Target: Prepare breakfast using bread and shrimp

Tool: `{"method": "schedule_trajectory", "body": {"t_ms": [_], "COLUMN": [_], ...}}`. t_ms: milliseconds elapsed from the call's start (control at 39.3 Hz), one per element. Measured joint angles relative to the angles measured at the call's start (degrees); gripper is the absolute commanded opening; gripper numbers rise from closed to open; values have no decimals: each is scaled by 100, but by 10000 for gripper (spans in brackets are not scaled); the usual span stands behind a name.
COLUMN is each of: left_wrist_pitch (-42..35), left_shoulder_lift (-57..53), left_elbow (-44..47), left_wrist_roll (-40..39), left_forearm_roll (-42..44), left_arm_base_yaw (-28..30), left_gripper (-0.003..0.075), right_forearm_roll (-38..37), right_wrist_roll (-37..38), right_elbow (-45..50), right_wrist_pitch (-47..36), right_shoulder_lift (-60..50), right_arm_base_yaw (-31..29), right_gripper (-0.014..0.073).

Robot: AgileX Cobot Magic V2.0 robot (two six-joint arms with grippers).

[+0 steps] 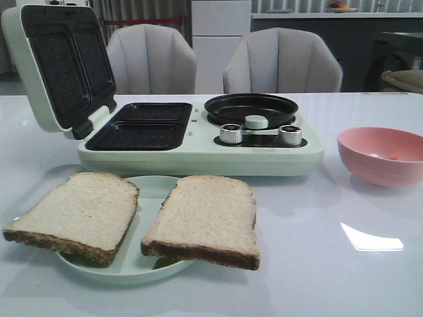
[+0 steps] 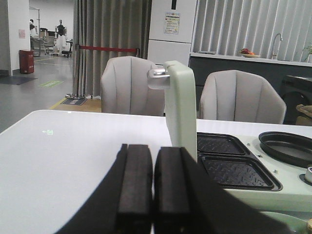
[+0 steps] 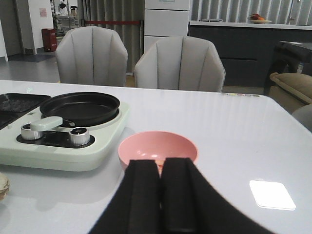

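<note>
Two slices of bread lie on a pale green plate at the table's front: one slice on the left, the other on the right, both overhanging the rim. A small orange bit, probably shrimp, shows inside the pink bowl on the right. My left gripper is slightly open and empty, low over the table to the left of the open lid. My right gripper is slightly open and empty just in front of the pink bowl. Neither gripper shows in the front view.
A pale green breakfast maker stands behind the plate, its lid raised on the left. It has two dark sandwich wells, a round black pan and two metal knobs. Two grey chairs stand beyond the table.
</note>
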Motion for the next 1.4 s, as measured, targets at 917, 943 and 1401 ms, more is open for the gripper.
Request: {"method": "schedule_trajectory", "body": {"t_ms": [917,943,1401], "left_wrist_pitch": [-319,-420,-465], "left_shoulder_lift": [0,0,275], "left_elbow": [0,0,-1144], "left_wrist_roll": [0,0,22], "left_forearm_roll": [0,0,0], "left_arm_base_yaw": [0,0,0], "left_gripper": [114,114,114], "right_forearm_roll": [0,0,0], "right_wrist_roll": [0,0,0], "right_elbow": [0,0,0], "right_wrist_pitch": [0,0,0], "right_shoulder_lift": [0,0,0], "right_arm_base_yaw": [0,0,0], "right_gripper": [132,132,132]}}
